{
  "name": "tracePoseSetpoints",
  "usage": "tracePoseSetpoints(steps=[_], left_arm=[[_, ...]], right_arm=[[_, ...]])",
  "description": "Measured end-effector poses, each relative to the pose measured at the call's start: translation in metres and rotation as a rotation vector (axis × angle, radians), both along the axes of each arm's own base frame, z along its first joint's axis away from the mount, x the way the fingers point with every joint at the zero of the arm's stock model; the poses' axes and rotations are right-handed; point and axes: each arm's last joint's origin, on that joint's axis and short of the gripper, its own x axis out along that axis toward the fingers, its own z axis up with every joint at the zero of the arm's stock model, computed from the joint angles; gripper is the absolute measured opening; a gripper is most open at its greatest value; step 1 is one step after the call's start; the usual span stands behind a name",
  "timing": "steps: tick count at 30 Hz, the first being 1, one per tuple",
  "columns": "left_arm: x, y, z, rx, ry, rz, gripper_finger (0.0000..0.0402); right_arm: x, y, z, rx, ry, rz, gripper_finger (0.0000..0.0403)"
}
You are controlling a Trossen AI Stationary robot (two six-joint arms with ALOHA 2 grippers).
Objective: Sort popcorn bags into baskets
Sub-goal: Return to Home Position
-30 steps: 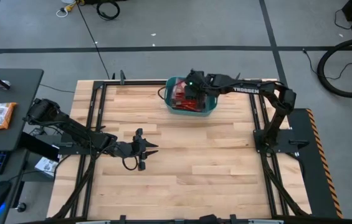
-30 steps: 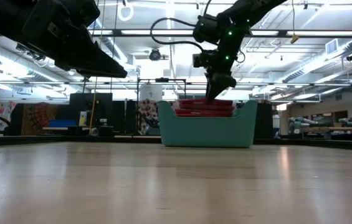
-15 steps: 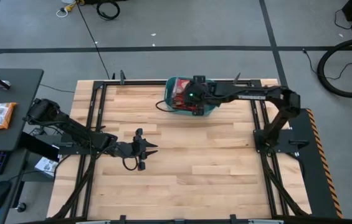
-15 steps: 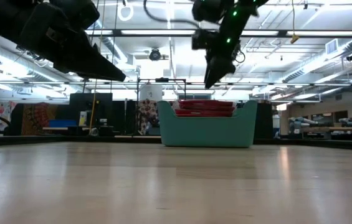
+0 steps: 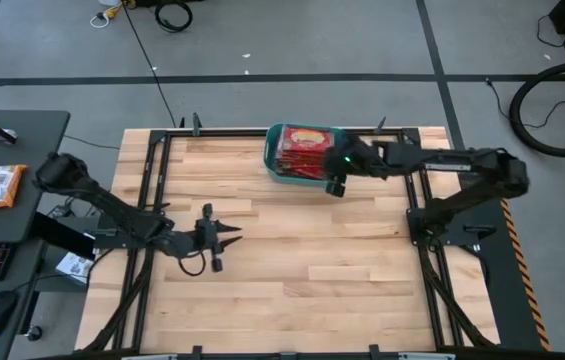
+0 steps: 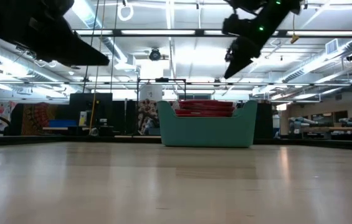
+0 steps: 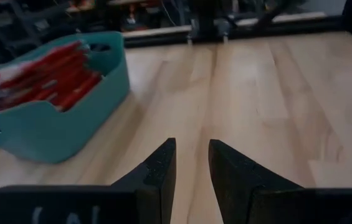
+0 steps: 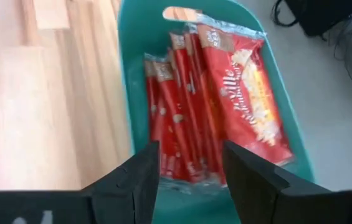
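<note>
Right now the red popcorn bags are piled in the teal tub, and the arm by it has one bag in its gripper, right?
Not quite. The popcorn bags do lie in the teal tub, but the right gripper by it holds nothing: the right wrist view shows its fingers open and empty.

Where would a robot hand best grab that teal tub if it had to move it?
Likely the rim of the teal tub on the long wall facing the middle of the table, from straight above, one finger inside, one outside. That wall is thin and upright, and the popcorn bags leave a gap beside it.
</note>
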Motion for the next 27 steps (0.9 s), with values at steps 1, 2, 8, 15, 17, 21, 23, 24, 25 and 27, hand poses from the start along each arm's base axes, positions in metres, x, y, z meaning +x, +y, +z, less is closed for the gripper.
tracePoseSetpoints(steps=[1, 2, 8, 15, 17, 21, 23, 24, 25, 27], left_arm=[[-0.003, 0.0, 0.001, 0.001, -0.011, 0.01, 0.0101], [-0.004, 0.0, 0.003, -0.004, -0.026, 0.022, 0.0101], [-0.015, 0.004, 0.014, -0.03, -0.129, 0.043, 0.0097], [-0.03, 0.021, 0.021, -0.071, -0.205, 0.084, 0.0071], [-0.038, 0.029, 0.02, -0.083, -0.229, 0.102, 0.0062], [-0.055, 0.043, 0.018, -0.155, -0.317, 0.142, 0.0044], [-0.063, 0.048, 0.015, -0.187, -0.354, 0.15, 0.0036], [-0.066, 0.05, 0.014, -0.198, -0.372, 0.152, 0.0032], [-0.069, 0.051, 0.014, -0.207, -0.388, 0.155, 0.0028], [-0.075, 0.054, 0.011, -0.219, -0.412, 0.167, 0.0019]], right_arm=[[-0.005, 0.003, -0.004, 0.002, -0.032, -0.004, 0.0178], [-0.01, 0.007, -0.009, 0.007, -0.06, -0.008, 0.0178], [-0.036, 0.022, -0.035, 0.018, -0.207, -0.014, 0.0178], [-0.061, 0.032, -0.055, 0.029, -0.439, -0.018, 0.0178], [-0.069, 0.034, -0.061, 0.034, -0.512, -0.01, 0.0178], [-0.079, 0.04, -0.069, 0.075, -0.637, 0.046, 0.0178], [-0.083, 0.042, -0.071, 0.085, -0.674, 0.069, 0.0178], [-0.086, 0.044, -0.072, 0.086, -0.677, 0.073, 0.0178], [-0.087, 0.045, -0.073, 0.087, -0.684, 0.077, 0.0178], [-0.092, 0.046, -0.074, 0.097, -0.701, 0.077, 0.0178]])
